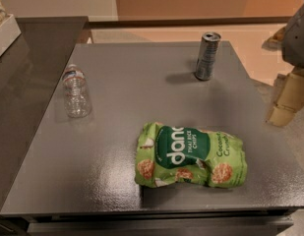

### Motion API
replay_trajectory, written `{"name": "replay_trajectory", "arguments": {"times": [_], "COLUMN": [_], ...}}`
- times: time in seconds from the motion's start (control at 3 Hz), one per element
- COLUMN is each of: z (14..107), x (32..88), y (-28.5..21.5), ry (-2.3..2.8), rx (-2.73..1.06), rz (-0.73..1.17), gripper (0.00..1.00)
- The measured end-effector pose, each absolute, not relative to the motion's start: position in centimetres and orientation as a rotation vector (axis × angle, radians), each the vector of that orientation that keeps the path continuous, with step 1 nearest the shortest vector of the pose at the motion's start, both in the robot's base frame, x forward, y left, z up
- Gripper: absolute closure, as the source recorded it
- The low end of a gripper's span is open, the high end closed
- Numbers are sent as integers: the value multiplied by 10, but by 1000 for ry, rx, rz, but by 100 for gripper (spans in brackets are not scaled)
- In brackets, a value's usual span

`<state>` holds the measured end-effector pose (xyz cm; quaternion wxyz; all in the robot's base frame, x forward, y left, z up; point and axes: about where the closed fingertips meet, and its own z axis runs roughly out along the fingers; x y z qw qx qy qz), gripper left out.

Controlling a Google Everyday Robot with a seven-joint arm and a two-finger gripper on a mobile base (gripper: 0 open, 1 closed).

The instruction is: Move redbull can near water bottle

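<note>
Standing upright near the far right corner of the desk (pixel 127 68), the redbull can (pixel 207 56) is well apart from the water bottle (pixel 76 91) by the left edge. A green chips bag (pixel 191 156) lies toward the near edge. The gripper (pixel 288 98) hangs beyond the right edge; it is spread wide open

Upright can (pixel 207 56), bottle (pixel 76 96) apart; gripper (pixel 288 100) right

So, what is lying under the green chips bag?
The chips bag lies flat on the grey table; anything beneath it is covered. The pincer hangs beside the table's right edge.
</note>
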<state>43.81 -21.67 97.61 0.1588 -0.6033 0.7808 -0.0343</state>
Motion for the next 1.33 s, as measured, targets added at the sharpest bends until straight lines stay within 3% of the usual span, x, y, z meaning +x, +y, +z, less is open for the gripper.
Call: {"name": "replay_trajectory", "arguments": {"times": [0.67,1.33], "z": [974,965], "x": [452,515], "y": [-214,-215], "ry": [2241,2265], "rx": [-1686,-1471], "rz": [-75,-1], "gripper": [0,0]}}
